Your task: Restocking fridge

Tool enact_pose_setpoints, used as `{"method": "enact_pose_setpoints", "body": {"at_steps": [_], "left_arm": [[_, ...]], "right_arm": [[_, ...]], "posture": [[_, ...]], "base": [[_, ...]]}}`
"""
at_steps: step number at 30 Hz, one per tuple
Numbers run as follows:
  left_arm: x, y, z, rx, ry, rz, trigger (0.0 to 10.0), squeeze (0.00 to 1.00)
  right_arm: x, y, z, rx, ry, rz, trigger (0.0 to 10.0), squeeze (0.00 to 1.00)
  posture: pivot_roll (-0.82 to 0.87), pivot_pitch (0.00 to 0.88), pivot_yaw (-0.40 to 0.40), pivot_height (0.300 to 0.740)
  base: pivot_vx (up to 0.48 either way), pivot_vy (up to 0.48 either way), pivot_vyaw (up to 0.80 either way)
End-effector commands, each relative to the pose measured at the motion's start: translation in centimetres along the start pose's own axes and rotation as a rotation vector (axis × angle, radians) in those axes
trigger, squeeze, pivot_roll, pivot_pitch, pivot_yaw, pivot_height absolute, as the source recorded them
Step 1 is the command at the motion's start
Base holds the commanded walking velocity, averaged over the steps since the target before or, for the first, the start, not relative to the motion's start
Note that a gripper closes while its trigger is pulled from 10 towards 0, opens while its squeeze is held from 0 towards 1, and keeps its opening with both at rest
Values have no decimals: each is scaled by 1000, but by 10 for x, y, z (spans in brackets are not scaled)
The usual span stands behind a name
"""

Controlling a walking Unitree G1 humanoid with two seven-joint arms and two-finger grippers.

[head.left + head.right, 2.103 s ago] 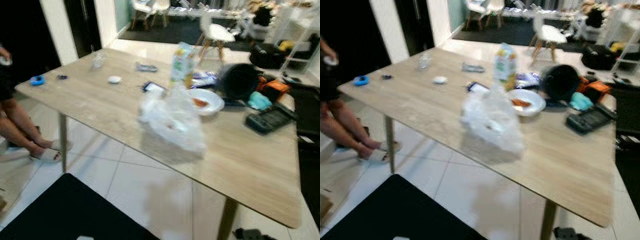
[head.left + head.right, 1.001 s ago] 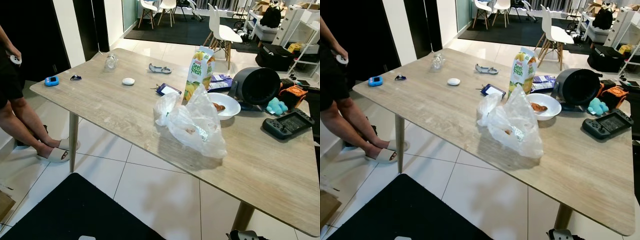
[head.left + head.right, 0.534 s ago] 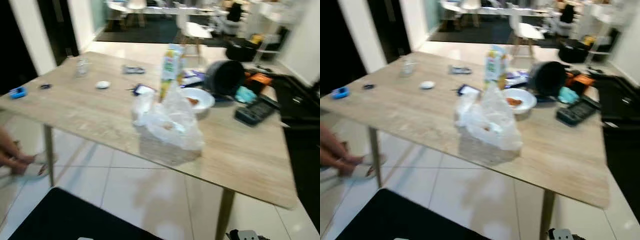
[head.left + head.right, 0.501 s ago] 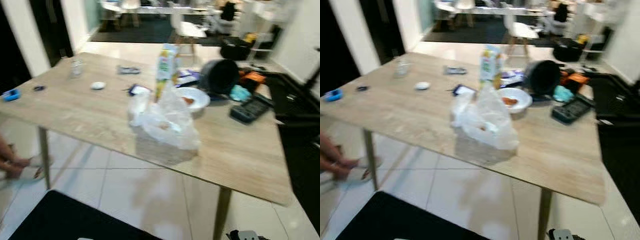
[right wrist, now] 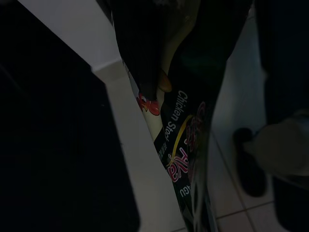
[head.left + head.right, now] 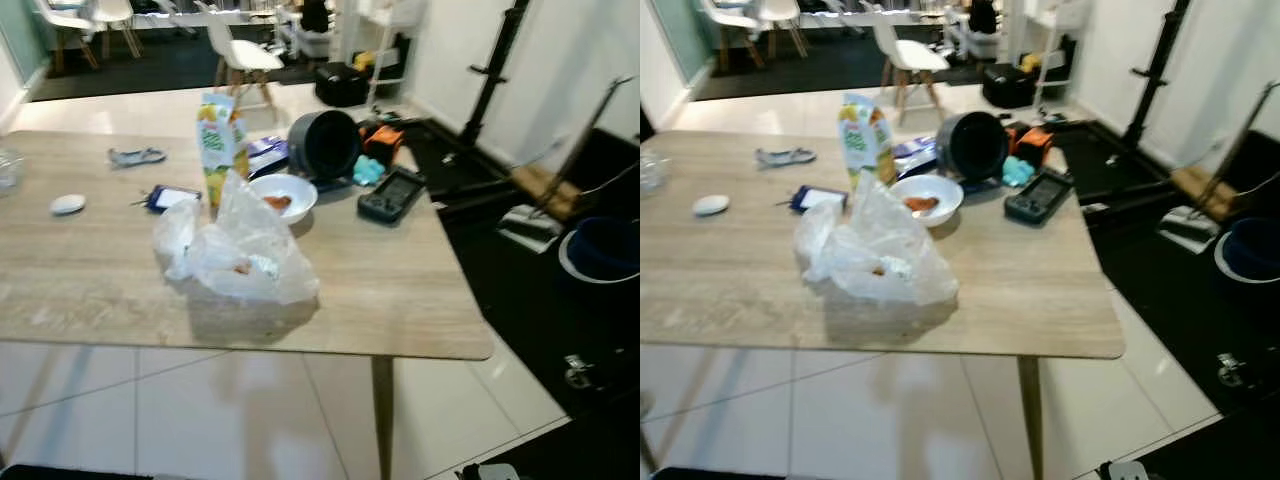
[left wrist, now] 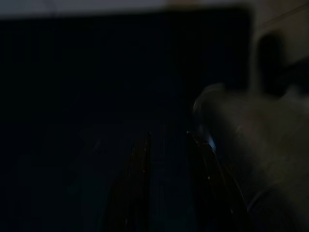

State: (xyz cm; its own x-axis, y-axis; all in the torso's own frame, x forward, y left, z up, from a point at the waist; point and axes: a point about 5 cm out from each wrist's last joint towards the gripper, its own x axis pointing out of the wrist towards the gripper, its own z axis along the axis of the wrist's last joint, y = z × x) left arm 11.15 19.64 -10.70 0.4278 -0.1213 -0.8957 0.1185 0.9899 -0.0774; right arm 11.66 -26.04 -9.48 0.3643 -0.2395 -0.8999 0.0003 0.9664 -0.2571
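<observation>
Right tool (image 5: 186, 121) gripping a dark packet (image 5: 186, 140) printed "Chicken Stock", low above white floor tiles (image 5: 145, 183).

Its black fingers (image 5: 140, 58) close on the packet's upper part, and the packet hangs down between them; a dark shoe-like shape lies on the tiles nearby. The left tool (image 7: 166, 183) sits in deep shade, its two fingers (image 7: 140, 188) a narrow way apart with nothing seen between them. On the wooden tabletop (image 6: 400, 290) a crumpled clear plastic bag (image 6: 235, 255) with food inside stands nearest the front edge. Just behind it is a juice carton (image 6: 220, 140), upright, and a white bowl (image 6: 283, 195) holding something orange. Beyond the bowl a dark round pot (image 6: 325, 145) lies on its side, with a black game controller (image 6: 393, 193) near the right edge. A phone (image 6: 172, 197) lies left of the carton.
</observation>
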Motion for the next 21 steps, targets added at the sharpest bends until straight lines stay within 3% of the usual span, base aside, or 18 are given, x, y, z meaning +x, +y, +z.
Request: {"method": "enact_pose_setpoints", "body": {"at_steps": [1, 21], "left_arm": [[3, -20, -10, -5, 40, -72, 10000, 0], [2, -21, -11, -2, 47, -73, 10000, 0]], "right_arm": [[0, 0, -1, -6, 3, 1, 10000, 0], [0, 1, -2, -7, 7, 8, 10000, 0]], "posture": [[75, 0, -67, 740], [74, 0, -66, 740]], "base": [[0, 0, -800], [0, 0, -800]]}}
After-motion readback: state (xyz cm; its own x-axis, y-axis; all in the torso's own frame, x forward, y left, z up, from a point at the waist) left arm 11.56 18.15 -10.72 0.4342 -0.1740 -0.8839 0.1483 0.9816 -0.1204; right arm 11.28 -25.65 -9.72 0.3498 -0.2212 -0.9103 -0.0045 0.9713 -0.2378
